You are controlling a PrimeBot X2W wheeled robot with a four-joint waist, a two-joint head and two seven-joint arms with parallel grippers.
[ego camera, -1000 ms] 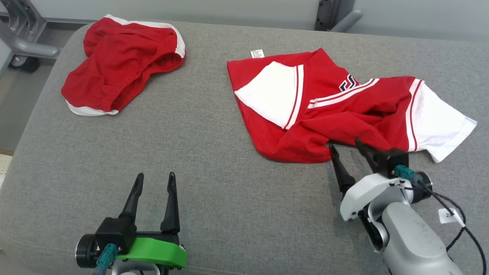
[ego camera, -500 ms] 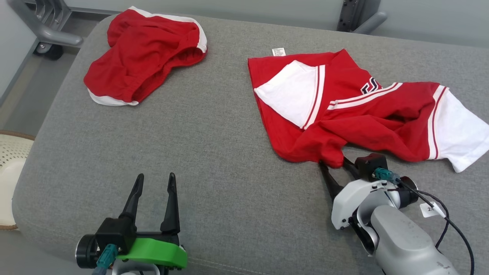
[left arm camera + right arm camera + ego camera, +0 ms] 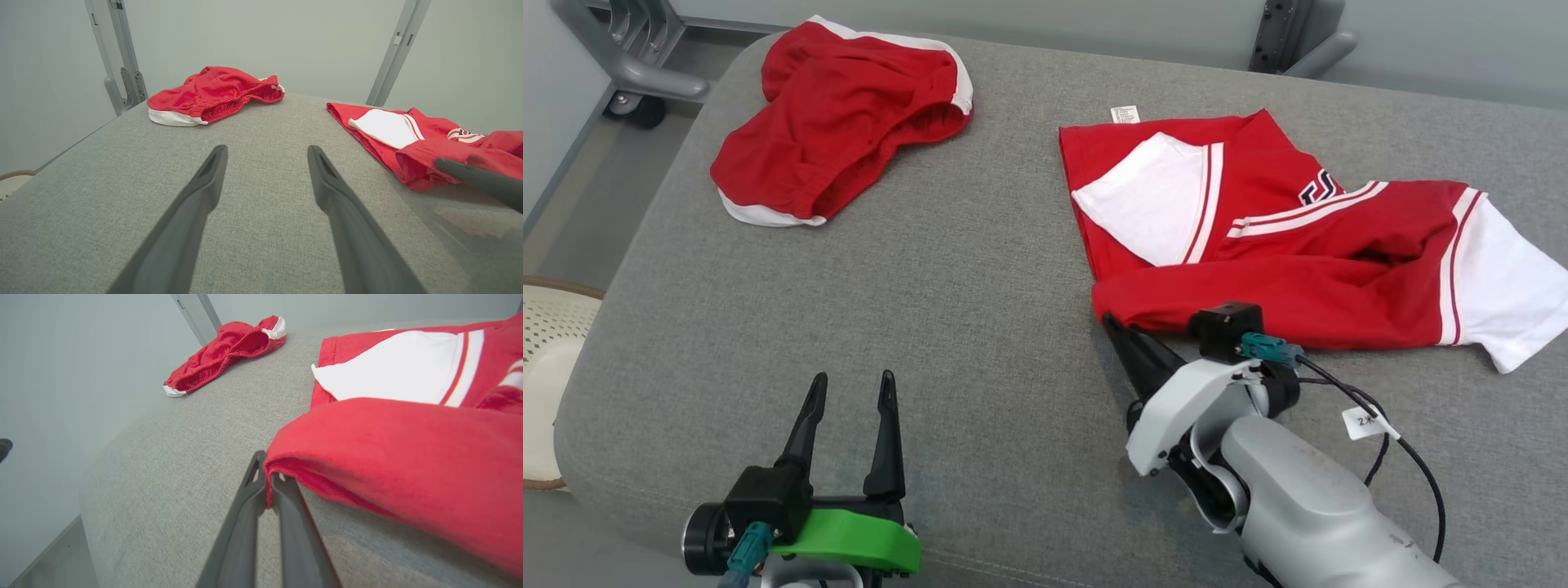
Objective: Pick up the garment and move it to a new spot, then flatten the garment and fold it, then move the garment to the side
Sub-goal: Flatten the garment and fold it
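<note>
Red-and-white jersey shirt (image 3: 1290,278) runs rightward from our right gripper (image 3: 266,475), clamped on its hem corner. Our left gripper (image 3: 854,377) is spread, well apart.

This looks like a robot test lab rather than a home: a grey fabric-padded counter (image 3: 980,327) stands before bare pale walls (image 3: 265,36), with grey metal frame posts (image 3: 645,61) on a castor wheel (image 3: 633,113) behind it and a pale basket (image 3: 543,359) beside it.

Bright, even light; soft shadows; wrist views bowed (wide-angle), sharp.
</note>
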